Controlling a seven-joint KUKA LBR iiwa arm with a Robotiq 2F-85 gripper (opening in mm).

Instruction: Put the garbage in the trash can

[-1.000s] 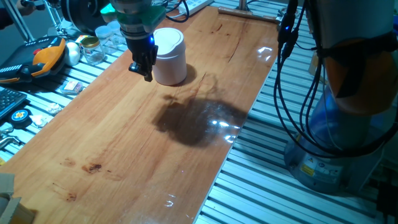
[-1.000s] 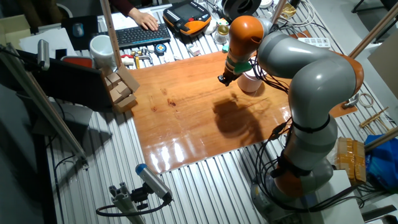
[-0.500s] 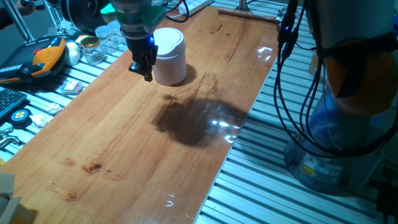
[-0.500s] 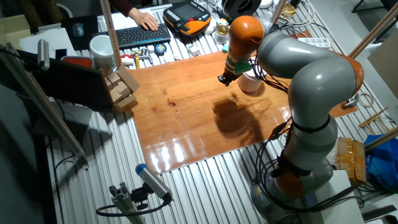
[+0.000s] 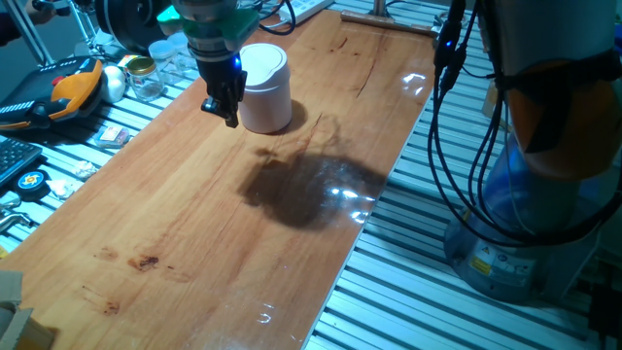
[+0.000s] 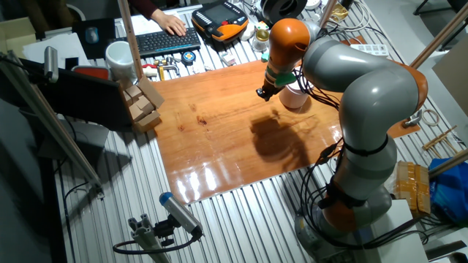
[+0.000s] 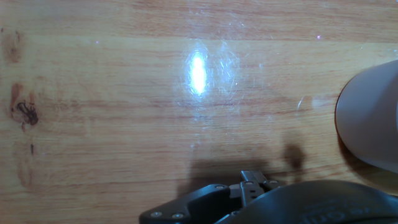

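The trash can (image 5: 264, 89) is a small white bin with a domed lid, standing at the far left part of the wooden table (image 5: 194, 224). My gripper (image 5: 223, 109) hangs just left of it at about lid height, well above the wood. Its dark fingers look close together, but the gap between them is not resolved. In the other fixed view the gripper (image 6: 262, 93) is beside the trash can (image 6: 295, 96). The hand view shows mostly the wooden table top, with the gripper at the bottom and the trash can at right. The garbage is not visible in any view.
Glass jars (image 5: 146, 78), an orange-and-black device (image 5: 73, 83) and flat paper scraps (image 5: 107, 134) lie off the table's left edge. A keyboard (image 6: 164, 42) with a person's hand on it, a white mug (image 6: 118, 55) and wooden blocks (image 6: 142, 102) are beyond the table.
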